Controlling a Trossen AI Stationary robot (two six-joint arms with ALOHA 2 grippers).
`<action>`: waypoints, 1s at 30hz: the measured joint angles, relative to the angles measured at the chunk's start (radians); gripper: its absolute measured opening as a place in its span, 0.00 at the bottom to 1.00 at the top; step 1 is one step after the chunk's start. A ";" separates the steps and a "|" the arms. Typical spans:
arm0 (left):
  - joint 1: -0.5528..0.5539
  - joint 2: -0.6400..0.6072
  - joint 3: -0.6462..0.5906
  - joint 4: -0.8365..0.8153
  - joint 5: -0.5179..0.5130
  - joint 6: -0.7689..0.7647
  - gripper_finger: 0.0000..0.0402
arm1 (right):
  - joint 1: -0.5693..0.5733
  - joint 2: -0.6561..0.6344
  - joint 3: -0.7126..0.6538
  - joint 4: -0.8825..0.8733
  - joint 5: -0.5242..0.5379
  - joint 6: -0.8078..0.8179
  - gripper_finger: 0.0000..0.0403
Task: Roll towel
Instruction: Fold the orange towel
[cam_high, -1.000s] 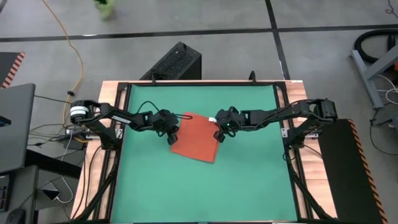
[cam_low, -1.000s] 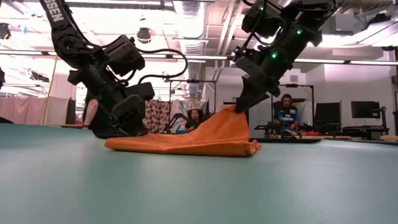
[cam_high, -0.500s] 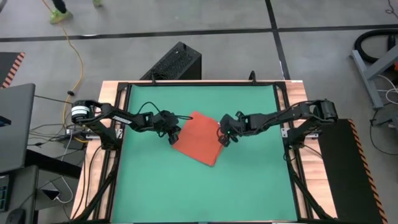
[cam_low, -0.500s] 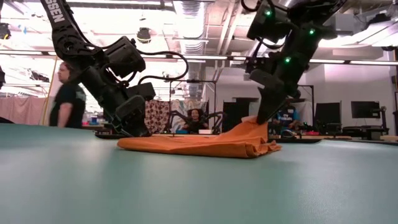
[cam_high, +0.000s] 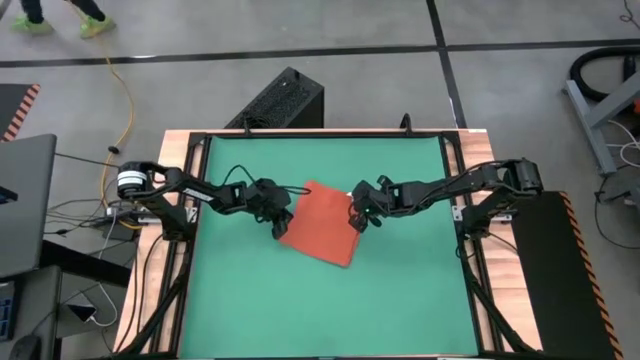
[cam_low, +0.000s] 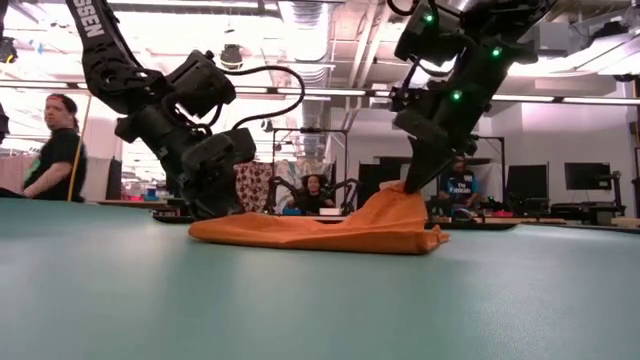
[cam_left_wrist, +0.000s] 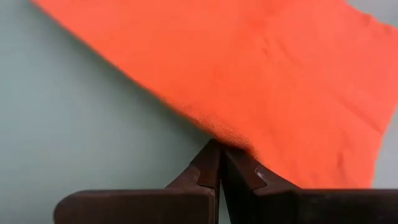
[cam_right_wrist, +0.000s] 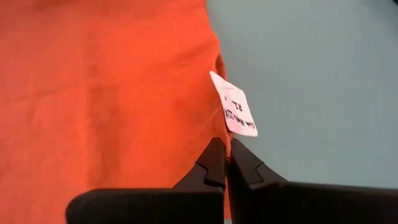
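The orange-red towel lies folded flat on the green table, near its middle. My left gripper is shut on the towel's left edge and low at the table; the left wrist view shows its tips pinching that edge. My right gripper is shut on the towel's right edge beside the small white tag. In the low view the right gripper holds that edge lifted into a peak, while the rest of the towel lies flat.
A black box stands on the floor beyond the table's far edge. A laptop sits to the left of the table. In the low view a person stands at the far left, and others sit behind.
Both grippers dragged the towel a little to the right across the table. The right gripper has lowered its edge slightly from a second ago. A person walked across the background.
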 joint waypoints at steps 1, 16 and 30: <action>-0.008 0.000 0.000 0.006 0.000 0.001 0.00 | 0.000 0.000 0.000 0.001 0.003 -0.006 0.03; -0.104 -0.005 0.001 0.091 -0.081 -0.120 0.00 | 0.018 0.000 0.000 -0.038 0.009 -0.004 0.03; -0.225 -0.005 0.002 0.074 -0.320 -0.111 0.00 | 0.087 0.000 0.000 -0.123 0.060 0.114 0.03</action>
